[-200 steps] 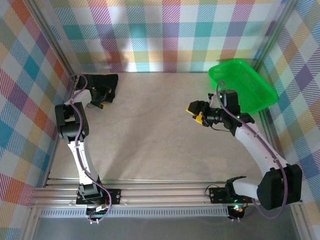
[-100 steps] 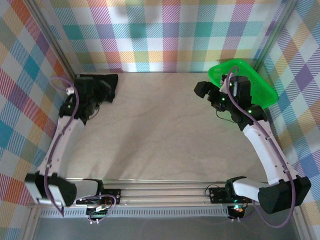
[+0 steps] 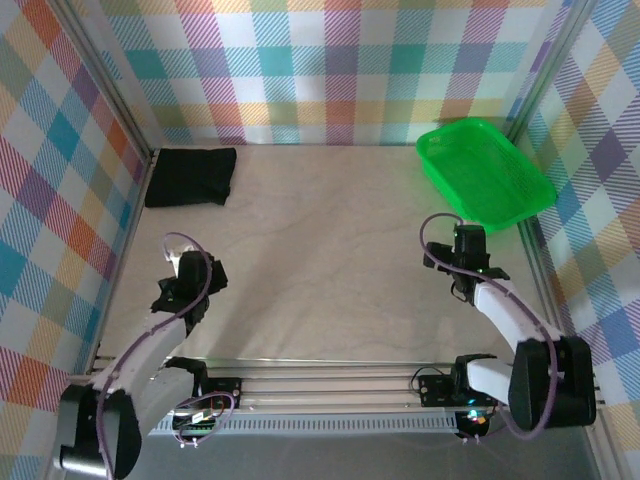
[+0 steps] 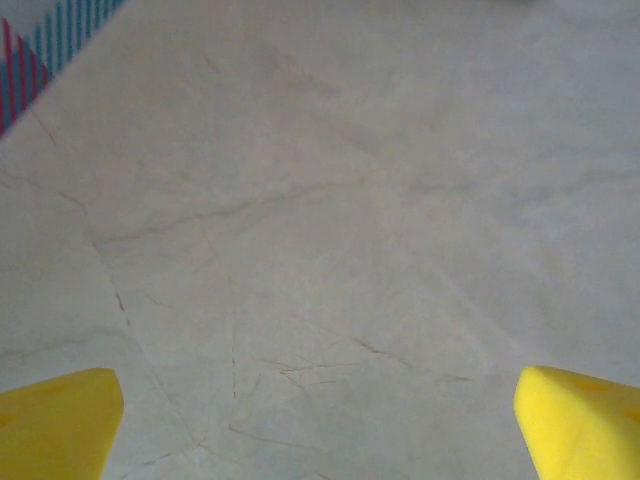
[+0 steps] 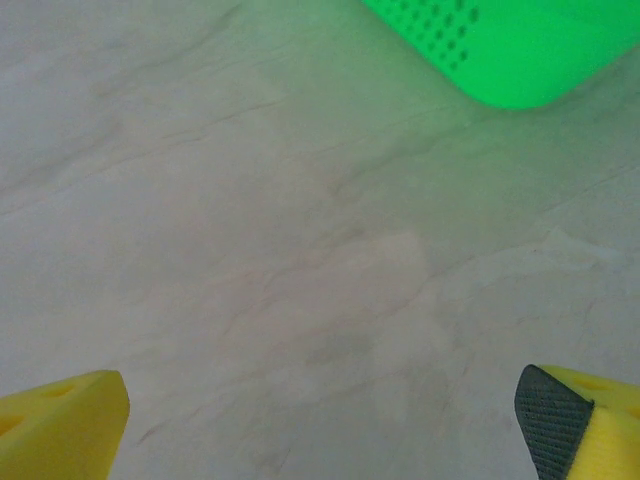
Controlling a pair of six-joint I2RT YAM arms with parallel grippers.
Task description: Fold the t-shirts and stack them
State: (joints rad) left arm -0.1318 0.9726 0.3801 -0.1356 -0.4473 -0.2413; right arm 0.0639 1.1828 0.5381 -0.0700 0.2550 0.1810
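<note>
A: As things stand up close, grip status?
B: Left fingers (image 4: pixel 60 425) spread wide, nothing between, bare tabletop (image 4: pixel 320 200) under them. Right fingers (image 5: pixel 60 420) spread wide too, empty, green basket (image 5: pixel 510 50) corner just ahead.
A: Where's the t-shirt (image 3: pixel 190 177)?
B: Black, lies folded in far left corner of tabletop, well apart from both sets of fingers. Basket far right.

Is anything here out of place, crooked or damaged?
Nothing stands out. The black t-shirt lies folded in the far left corner of the table, and the green basket sits level at the far right.
</note>
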